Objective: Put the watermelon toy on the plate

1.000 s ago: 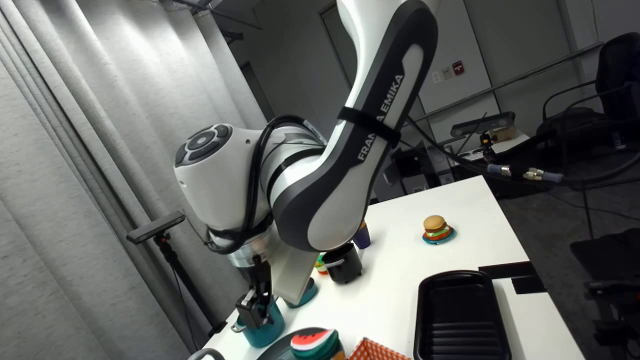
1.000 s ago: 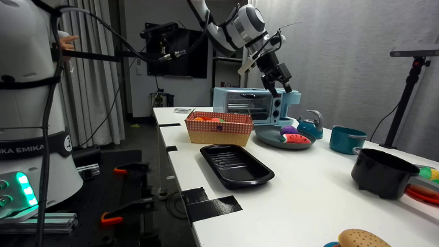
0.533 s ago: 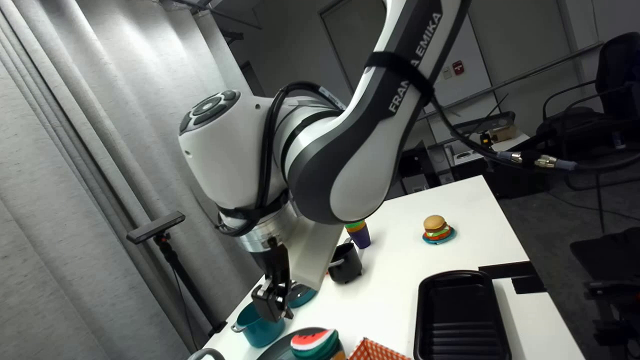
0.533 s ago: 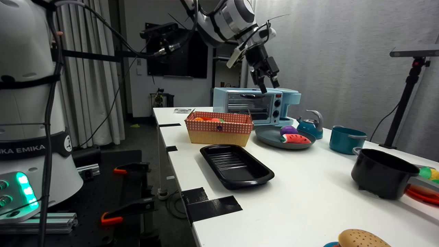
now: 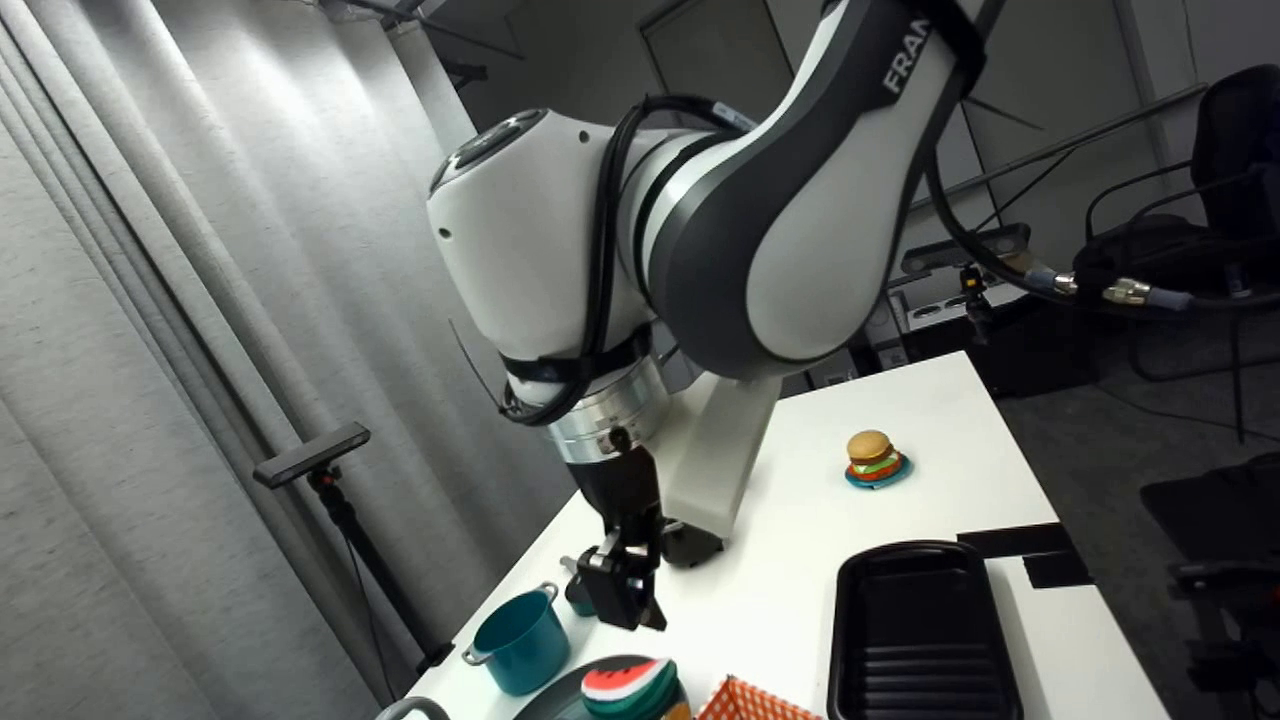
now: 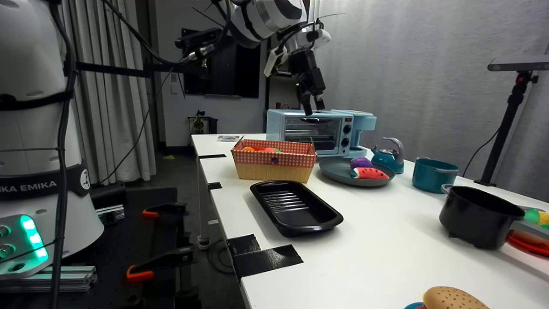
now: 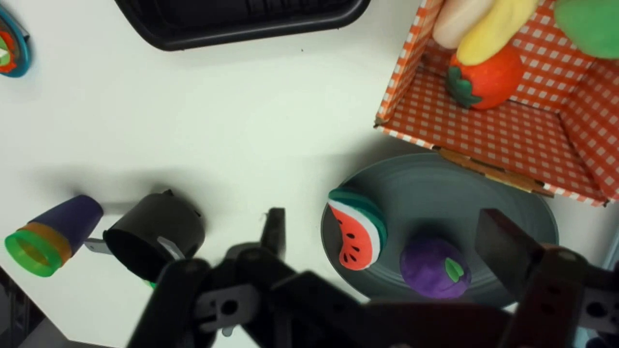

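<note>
Reading my wrist view from left to right, I had the burger toy (image 7: pixel 6 54) cut off at the edge, then nested purple, orange and green cups (image 7: pixel 58 232), with the black pot (image 7: pixel 174 217) just beside them and partly hidden behind the gripper (image 7: pixel 384 227). The ribbed black baking pan (image 7: pixel 261 34) came next, along the top, on the white table (image 7: pixel 232 121). I had the gripper's two fingers (image 7: pixel 276 229) spread wide, gripping nothing; both exterior views showed it hanging well above the table. From my angle the watermelon toy (image 7: pixel 357 237) came between those fingers: it lay on the grey-green plate (image 7: pixel 425 193), near the left rim, red flesh to the left and green rind to the right. The plum toy (image 7: pixel 435 270) sat just right of it, a strip of plate showing between the two. Farther right was the gingham basket (image 7: pixel 474 125), covering part of the plate's edge in this view, with a tomato toy (image 7: pixel 493 79), a banana toy (image 7: pixel 493 31) overlapping it and a rounded green toy (image 7: pixel 592 26) inside.
</note>
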